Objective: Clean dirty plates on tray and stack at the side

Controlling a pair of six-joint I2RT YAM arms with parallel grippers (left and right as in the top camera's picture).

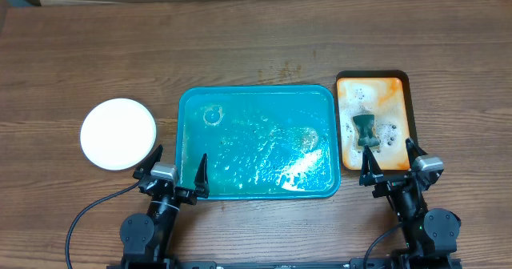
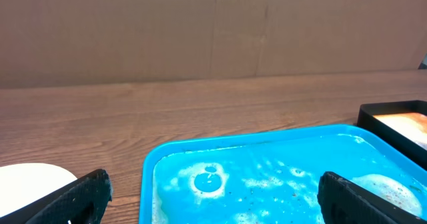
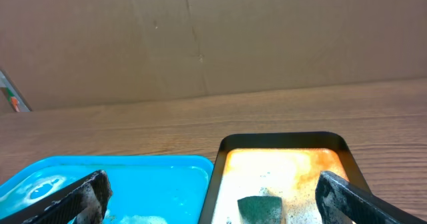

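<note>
Overhead and wrist views, read left to right. At far left the plates [image 1: 118,134] rest on the desk [image 1: 256,37], a little apart from the tray's left rim. From above they read as one white disc, and how many lie there cannot be told. Just right of them, at the near edge of the desk, the left gripper [image 1: 176,174] has its fingers [image 1: 202,175] spread wide and holds nothing; its right finger overlaps the near left corner of the tray. At centre lies the teal tray [image 1: 256,90], its floor wet and patched with foam [image 1: 213,115]. Just beside its right rim lies a smaller orange tray [image 1: 373,74] with a black rim, also foamy, carrying a dark green sponge [image 1: 365,130]. At its near end the right gripper [image 1: 391,162] is likewise spread apart and empty
</note>
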